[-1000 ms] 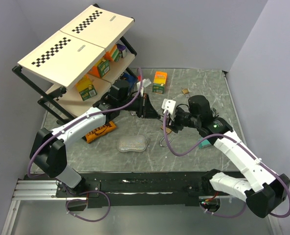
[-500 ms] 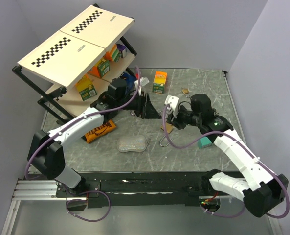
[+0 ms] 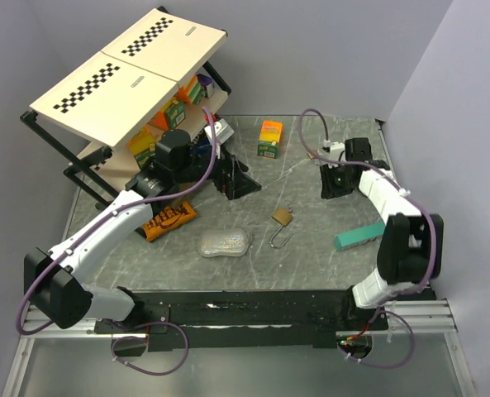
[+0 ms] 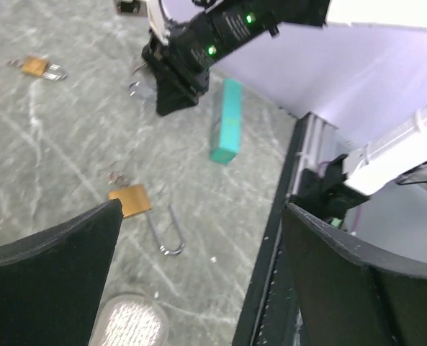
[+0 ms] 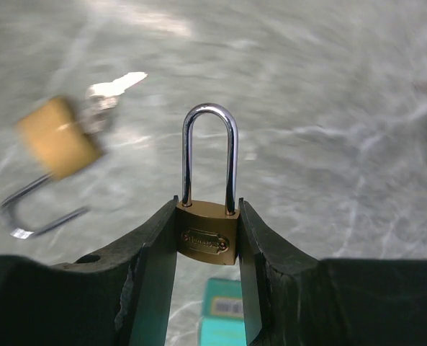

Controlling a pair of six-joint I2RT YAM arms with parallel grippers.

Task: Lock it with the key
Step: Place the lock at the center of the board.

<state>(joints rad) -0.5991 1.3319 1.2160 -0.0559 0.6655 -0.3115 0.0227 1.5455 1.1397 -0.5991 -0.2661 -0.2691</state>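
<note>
Within right hand (image 5: 207, 218), brass padlock (image 5: 207, 240); oval stamp illegible

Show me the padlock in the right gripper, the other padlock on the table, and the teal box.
gripped padlock (image 5: 207, 236): right wrist view, brass body.
padlock on table (image 3: 283, 216): top external view, brass body.
teal box (image 3: 359, 238): top external view, top face.

Left arm (image 3: 104, 227): white shells, black joints.
Right arm (image 3: 381, 190): same, green lights (image 4: 212, 50).
Cables (image 3: 306, 124): purple, looping.
Right gripper (image 5: 206, 209): matte black fingers (image 5: 152, 249).
</note>
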